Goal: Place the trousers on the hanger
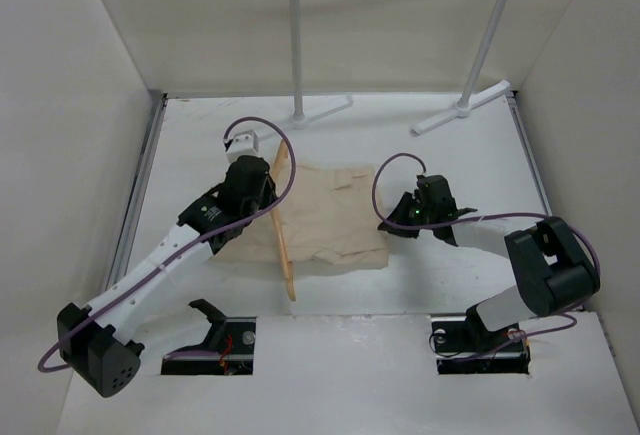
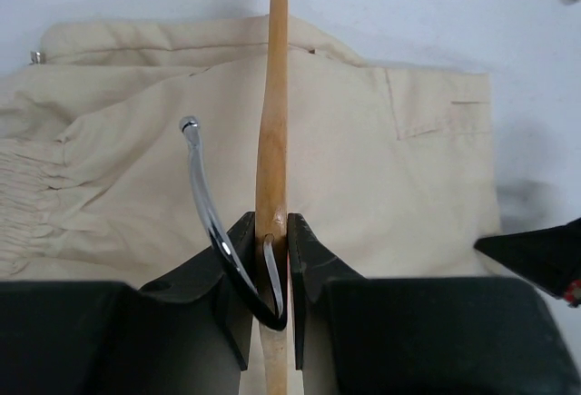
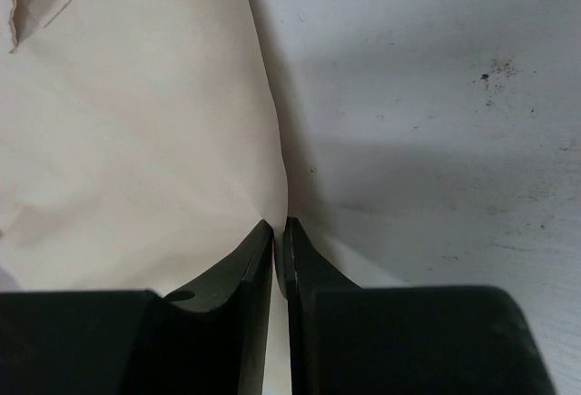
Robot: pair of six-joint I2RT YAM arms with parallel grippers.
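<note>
The beige trousers (image 1: 335,217) lie folded flat in the middle of the table. The tan wooden hanger (image 1: 284,230) is in the air above their left part, and part of the cloth reaches past it to the left. My left gripper (image 1: 262,187) is shut on the hanger (image 2: 272,123) at its top, where the metal hook (image 2: 204,204) enters the wood. My right gripper (image 1: 392,223) is shut on the right edge of the trousers (image 3: 136,123), pinching the cloth between its fingertips.
A white metal tube rack (image 1: 297,40) stands at the back, its feet on the table. White walls enclose the table on the left, right and back. Two dark cut-outs (image 1: 215,340) hold the arm bases at the near edge.
</note>
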